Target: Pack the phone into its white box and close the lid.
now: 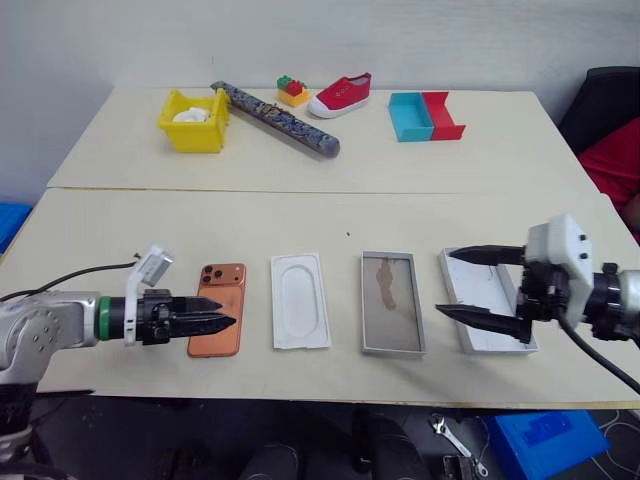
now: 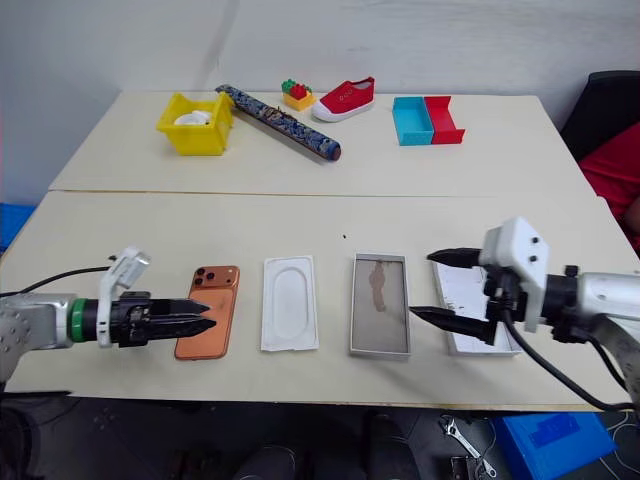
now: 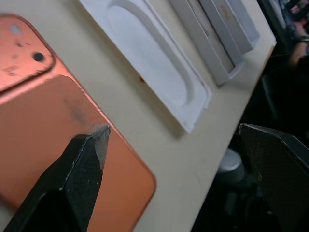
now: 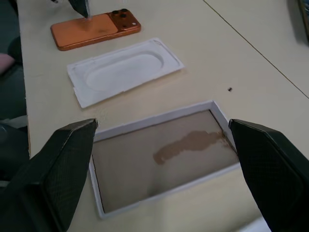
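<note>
While level, both grippers (image 1: 222, 312) (image 1: 470, 285) agape

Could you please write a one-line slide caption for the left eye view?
Open left gripper over phone; open right gripper above lid.

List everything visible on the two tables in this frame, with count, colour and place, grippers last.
phone: 1, orange, near table, leftmost
insert: 1, white, right of phone
white box: 1, grey floor, right of insert
lid: 1, white, rightmost
bin: 1, yellow, far table left
tube: 1, dark patterned, beside bin
bricks: 1 stack, multicoloured
shoe: 1, red
trays: 2, blue, red
left gripper: open, over phone
right gripper: open, over lid
</note>
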You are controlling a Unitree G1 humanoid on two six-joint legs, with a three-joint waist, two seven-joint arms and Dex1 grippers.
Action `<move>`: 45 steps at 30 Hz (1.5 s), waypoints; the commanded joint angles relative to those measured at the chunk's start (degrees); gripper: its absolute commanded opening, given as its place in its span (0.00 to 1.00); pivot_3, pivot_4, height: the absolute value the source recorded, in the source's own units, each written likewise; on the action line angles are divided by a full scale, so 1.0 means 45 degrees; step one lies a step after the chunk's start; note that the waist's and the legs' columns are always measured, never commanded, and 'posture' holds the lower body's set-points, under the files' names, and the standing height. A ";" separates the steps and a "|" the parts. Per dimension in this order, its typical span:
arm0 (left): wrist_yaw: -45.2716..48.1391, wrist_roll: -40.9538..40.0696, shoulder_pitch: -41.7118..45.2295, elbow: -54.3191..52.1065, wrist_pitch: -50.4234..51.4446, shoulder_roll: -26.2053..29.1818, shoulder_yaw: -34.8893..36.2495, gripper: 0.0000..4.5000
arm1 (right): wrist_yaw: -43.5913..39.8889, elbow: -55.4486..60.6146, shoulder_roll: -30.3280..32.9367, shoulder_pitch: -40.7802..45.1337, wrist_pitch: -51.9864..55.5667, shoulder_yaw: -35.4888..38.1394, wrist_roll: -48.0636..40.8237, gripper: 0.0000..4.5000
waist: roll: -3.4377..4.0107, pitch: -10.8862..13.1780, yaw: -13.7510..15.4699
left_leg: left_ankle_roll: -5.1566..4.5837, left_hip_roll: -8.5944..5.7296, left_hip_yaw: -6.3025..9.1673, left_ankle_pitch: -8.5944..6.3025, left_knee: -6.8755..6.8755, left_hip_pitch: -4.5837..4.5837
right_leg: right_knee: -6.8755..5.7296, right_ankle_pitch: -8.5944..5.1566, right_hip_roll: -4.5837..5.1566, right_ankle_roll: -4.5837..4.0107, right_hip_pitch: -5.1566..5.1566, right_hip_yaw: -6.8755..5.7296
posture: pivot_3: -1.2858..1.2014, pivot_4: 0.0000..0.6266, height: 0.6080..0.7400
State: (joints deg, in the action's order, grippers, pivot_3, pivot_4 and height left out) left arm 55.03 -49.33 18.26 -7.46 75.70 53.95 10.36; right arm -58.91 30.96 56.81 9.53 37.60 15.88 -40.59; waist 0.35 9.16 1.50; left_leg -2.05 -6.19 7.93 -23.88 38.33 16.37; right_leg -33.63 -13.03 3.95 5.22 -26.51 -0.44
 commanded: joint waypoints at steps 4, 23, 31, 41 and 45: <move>-0.1215 -0.0172 0.2143 0.1421 0.3122 -0.1241 -0.0919 1.00 | -0.0039 0.0476 -0.0553 0.1077 -0.0886 -0.2006 0.0719 0.99 | -0.0009 -0.0003 0.0008 | 0.0002 -0.0007 0.0005 -0.0001 0.0026 0.0014 | -0.0002 0.0000 0.0000 0.0001 -0.0007 -0.0010 | 0.52 0.24 1.00; -0.4180 0.0602 0.3540 0.3584 0.3733 -0.4718 -0.1741 0.76 | 0.0717 0.1446 -0.0750 -0.0635 -0.1166 -0.0323 0.0104 1.00 | -0.0016 -0.0020 0.0423 | 0.0033 -0.0035 0.0046 -0.0024 0.0197 0.0051 | -0.0039 0.0003 0.0031 0.0006 0.0012 -0.0037 | 0.52 0.24 1.00; -0.4740 0.0430 0.3424 0.3701 0.3733 -0.5451 -0.1733 0.72 | 0.0899 0.1549 -0.0769 -0.0920 -0.1249 -0.0304 0.0150 1.00 | -0.0018 -0.0023 0.0667 | 0.0028 -0.0052 0.0044 -0.0021 0.0200 0.0039 | -0.0039 0.0005 0.0046 0.0009 0.0024 -0.0033 | 0.52 0.24 1.00; -0.5526 0.0287 0.3528 0.3997 0.3733 -0.6196 -0.1322 0.05 | 0.1100 0.1623 -0.0720 -0.0983 -0.1194 -0.0247 0.0073 1.00 | -0.0005 -0.0044 0.0647 | 0.0026 -0.0055 0.0039 -0.0019 0.0200 0.0027 | -0.0042 0.0007 0.0052 0.0013 0.0032 -0.0029 | 0.52 0.24 1.00; -0.5771 0.0029 0.3484 0.4015 0.3733 -0.6303 -0.1211 0.01 | 0.1131 0.1682 -0.0683 -0.1122 -0.1190 -0.0161 0.0068 1.00 | 0.0024 -0.0064 0.0631 | 0.0034 -0.0050 0.0035 -0.0015 0.0200 0.0009 | -0.0053 0.0007 0.0048 0.0014 0.0039 -0.0021 | 0.52 0.24 1.00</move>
State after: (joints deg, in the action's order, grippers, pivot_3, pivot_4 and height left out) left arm 30.41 -49.22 35.61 9.27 91.82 26.37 6.13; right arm -54.08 36.34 53.31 4.54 32.64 12.67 -39.53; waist 0.46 8.87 4.34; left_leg -1.89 -6.40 8.09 -23.94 39.23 16.40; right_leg -33.87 -13.00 4.16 5.28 -26.33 -0.54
